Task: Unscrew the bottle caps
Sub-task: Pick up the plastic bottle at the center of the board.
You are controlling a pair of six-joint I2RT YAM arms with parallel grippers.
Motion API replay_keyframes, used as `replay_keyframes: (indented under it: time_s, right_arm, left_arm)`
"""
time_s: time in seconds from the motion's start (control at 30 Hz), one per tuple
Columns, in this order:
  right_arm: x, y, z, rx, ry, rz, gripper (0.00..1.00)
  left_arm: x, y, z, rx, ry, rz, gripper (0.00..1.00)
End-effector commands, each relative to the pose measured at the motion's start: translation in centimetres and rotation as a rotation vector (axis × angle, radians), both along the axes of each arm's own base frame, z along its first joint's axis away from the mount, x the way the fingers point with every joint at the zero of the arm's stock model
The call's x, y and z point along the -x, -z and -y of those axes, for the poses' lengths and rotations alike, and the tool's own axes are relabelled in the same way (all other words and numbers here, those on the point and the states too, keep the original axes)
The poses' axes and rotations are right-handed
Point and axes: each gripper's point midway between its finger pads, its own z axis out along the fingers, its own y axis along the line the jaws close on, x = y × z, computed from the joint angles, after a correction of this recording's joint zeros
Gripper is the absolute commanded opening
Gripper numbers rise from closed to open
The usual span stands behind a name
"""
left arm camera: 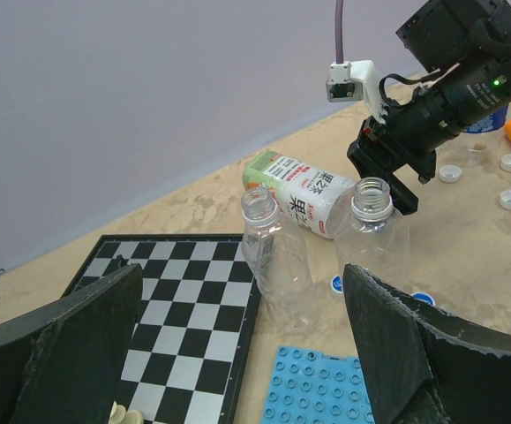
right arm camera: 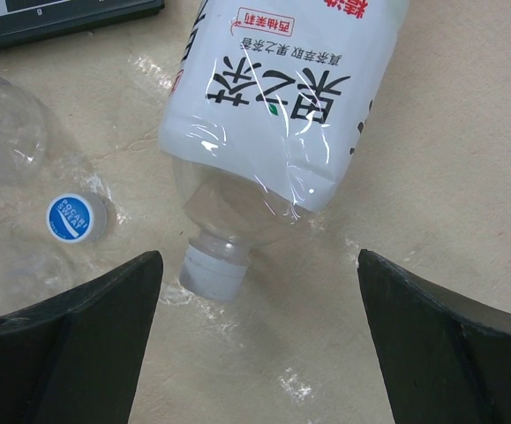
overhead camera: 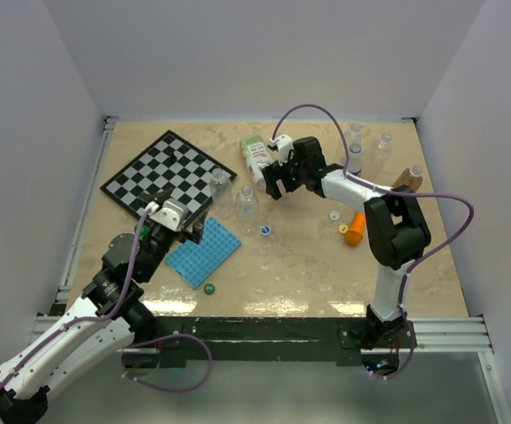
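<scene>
At the back centre of the tabletop (overhead camera: 308, 265): labelled bottle (right arm camera: 281, 106) lies on its side, white cap (right arm camera: 213, 269) on its neck.
Right hand (right arm camera: 259, 265): wide open above that neck; holds nothing. The white cap sits between the two fingers, clear of both in the wrist view.
Left hand (left arm camera: 242, 291): fully open, empty, high over the chessboard (left arm camera: 193, 291) edge and blue plate (left arm camera: 317, 389).
Clear bottles: two, (left arm camera: 273, 256) and (left arm camera: 374, 225), upright, necks uncapped, just beyond the left hand.
Blue cap (right arm camera: 68, 217): loose on the tabletop by the clear bottles.
Green cap (overhead camera: 208, 288): loose, near the front edge.
Loose white caps (left arm camera: 450, 173): on the tabletop to the right of the right hand.
</scene>
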Motion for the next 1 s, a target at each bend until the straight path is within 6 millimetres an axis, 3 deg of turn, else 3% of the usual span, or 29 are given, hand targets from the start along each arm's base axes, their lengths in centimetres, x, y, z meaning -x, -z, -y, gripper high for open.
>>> replay_keyframes:
  time_s: [0.0,0.5,0.97]
  right_arm:
    - [-1.0,-1.5,-0.3,-0.032,0.027,0.045,0.95]
    - [-1.3,-1.1,-0.4,-0.046,0.052,0.035,0.89]
    - [-0.9,1.6,-0.9,-0.048,0.042,-0.044,0.77]
  left_arm:
    - [0.1,-2.1,-0.2,0.027,0.000,0.048,1.00]
    - [0.1,-2.1,-0.2,0.026,0.001,0.048,1.00]
    - [0.0,-2.1,-0.1,0.026,0.004,0.048,1.00]
